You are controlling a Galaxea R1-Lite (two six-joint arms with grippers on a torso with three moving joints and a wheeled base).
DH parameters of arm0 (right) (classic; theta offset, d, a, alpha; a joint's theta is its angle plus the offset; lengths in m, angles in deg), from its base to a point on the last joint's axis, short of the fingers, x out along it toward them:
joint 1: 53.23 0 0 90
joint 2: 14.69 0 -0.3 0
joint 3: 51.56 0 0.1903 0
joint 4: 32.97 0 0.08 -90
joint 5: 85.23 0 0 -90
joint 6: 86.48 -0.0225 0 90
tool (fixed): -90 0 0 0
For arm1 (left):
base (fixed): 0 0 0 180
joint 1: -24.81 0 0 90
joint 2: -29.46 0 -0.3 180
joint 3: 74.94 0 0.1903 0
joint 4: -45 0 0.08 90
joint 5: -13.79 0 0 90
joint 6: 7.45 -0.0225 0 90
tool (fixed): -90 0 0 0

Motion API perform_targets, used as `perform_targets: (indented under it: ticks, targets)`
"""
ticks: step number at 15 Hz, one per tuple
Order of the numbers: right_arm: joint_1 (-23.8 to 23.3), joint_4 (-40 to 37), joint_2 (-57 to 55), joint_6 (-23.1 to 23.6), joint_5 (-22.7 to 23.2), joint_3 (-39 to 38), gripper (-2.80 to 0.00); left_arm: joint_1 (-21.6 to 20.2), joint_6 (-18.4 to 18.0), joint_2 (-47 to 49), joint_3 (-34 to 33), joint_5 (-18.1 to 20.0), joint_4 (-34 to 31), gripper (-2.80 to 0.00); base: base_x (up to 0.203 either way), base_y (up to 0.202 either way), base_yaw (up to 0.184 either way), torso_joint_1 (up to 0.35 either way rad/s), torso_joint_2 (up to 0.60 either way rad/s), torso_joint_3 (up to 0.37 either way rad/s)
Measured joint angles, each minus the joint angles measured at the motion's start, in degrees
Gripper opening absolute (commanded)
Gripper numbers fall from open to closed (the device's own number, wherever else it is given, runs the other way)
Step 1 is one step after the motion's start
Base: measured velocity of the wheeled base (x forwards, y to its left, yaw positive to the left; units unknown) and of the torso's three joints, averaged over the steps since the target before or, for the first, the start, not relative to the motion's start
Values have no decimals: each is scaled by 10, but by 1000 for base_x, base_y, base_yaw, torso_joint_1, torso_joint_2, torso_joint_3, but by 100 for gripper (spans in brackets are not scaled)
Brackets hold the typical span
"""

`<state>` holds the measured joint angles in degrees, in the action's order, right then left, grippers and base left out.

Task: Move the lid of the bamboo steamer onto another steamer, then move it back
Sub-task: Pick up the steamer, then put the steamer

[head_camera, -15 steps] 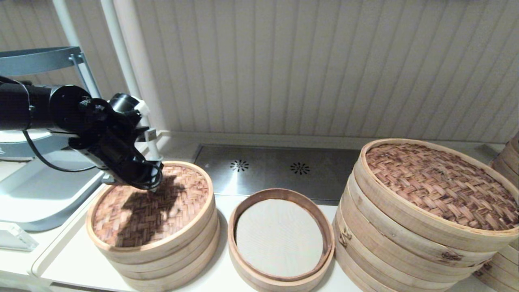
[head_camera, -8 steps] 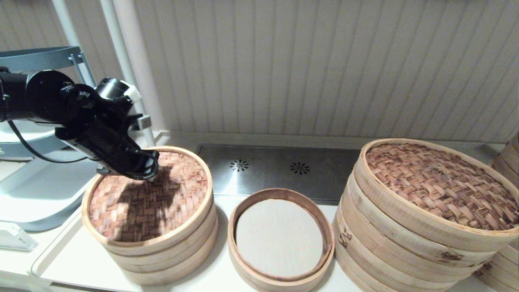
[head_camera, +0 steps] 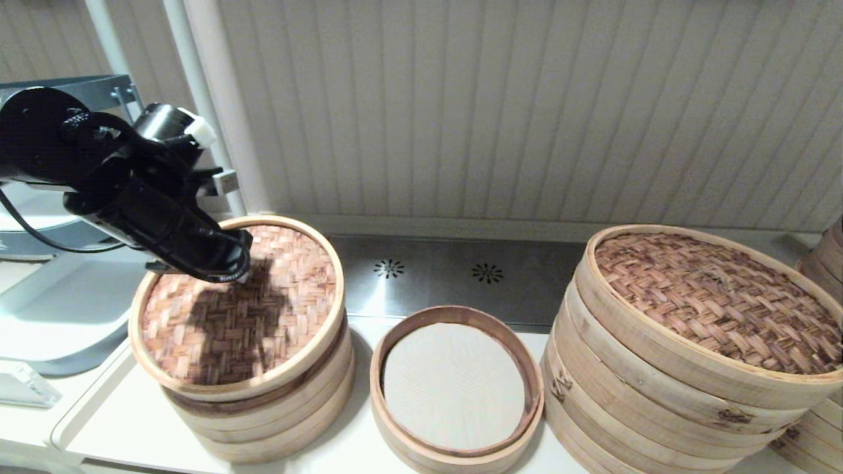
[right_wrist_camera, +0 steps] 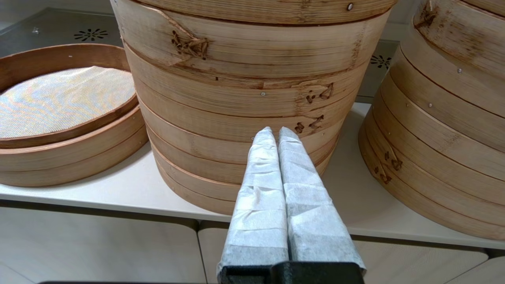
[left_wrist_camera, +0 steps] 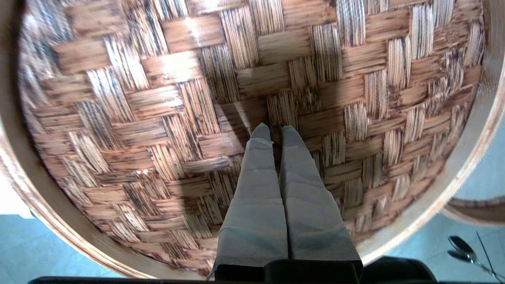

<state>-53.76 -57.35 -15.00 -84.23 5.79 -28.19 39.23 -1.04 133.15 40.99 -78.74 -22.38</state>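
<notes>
We took the low steamer (head_camera: 456,388) with the grey-white liner as our landmark; it sat on the counter (head_camera: 369,454) with its top uncovered.

To its left stood the pale steamer stack (head_camera: 263,421). The bamboo steamer lid (head_camera: 238,306) was above that stack, tilted, with a dark gap visible between its rim and the top tier. It was not over the low steamer.

The left gripper (left_wrist_camera: 276,132) was at the centre of the lid's woven top. In the left wrist view its 2 wrapped fingers (left_wrist_camera: 256,189) were clenched together with the tips on the weave; we could not see the loop handle itself, so we judged the grasp from the lifted lid. In the head view the black left arm (head_camera: 118,191) reached over the lid's far-left part.

To the landmark's right stood the large steamer stack (head_camera: 665,395) with its darker woven lid. The right gripper (right_wrist_camera: 275,134) hung low in front of that stack, fingers (right_wrist_camera: 303,205) pressed together, holding nothing.
</notes>
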Motion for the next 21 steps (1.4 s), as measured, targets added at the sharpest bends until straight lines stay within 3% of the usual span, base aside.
perform_targets:
  ticks: [6,11,17,21]
  targets:
    - [0,0,0,0,0,0,-280,48,1,-23,18,2,-21,-280,0,0,0,0,0,0]
    - [0,0,0,0,0,0,-280,68,13,-30,55,26,-46,-280,0,0,0,0,0,0]
    - [0,0,0,0,0,0,-280,79,14,-27,82,28,-51,-280,0,0,0,0,0,0]
    - [0,0,0,0,0,0,-280,117,36,-14,104,27,-55,-280,0,0,0,0,0,0]
